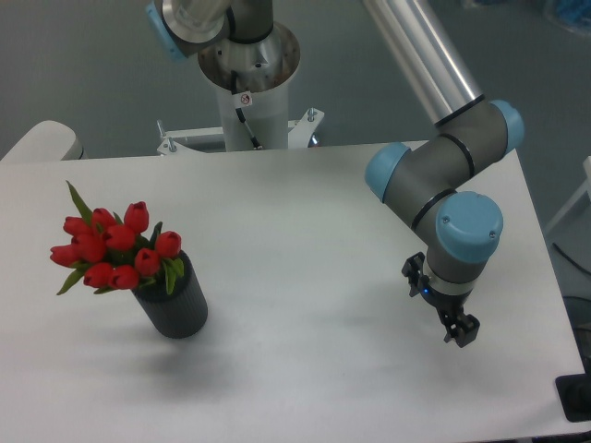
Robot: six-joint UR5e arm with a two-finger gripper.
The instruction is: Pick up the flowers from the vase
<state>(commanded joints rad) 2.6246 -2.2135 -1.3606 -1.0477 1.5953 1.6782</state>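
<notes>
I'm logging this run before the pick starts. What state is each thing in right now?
flowers: still in the vase, leaning toward the left, untouched.
vase: standing on the table, tilted in this view, holding the bunch.
gripper: far to the right of the vase, pointing down over the table, holding nothing; open.
table: white, bearing only the vase.

White table (305, 212) with a matte top, evenly lit, casting only soft shadows. Behind it, grey-blue floor (83, 65). A white pedestal column (247, 111) stands on a bolted base plate (235, 138) just beyond the far edge. A pale rounded object (42, 140) sits at the far left corner; a black item (574, 397) at lower right
</notes>
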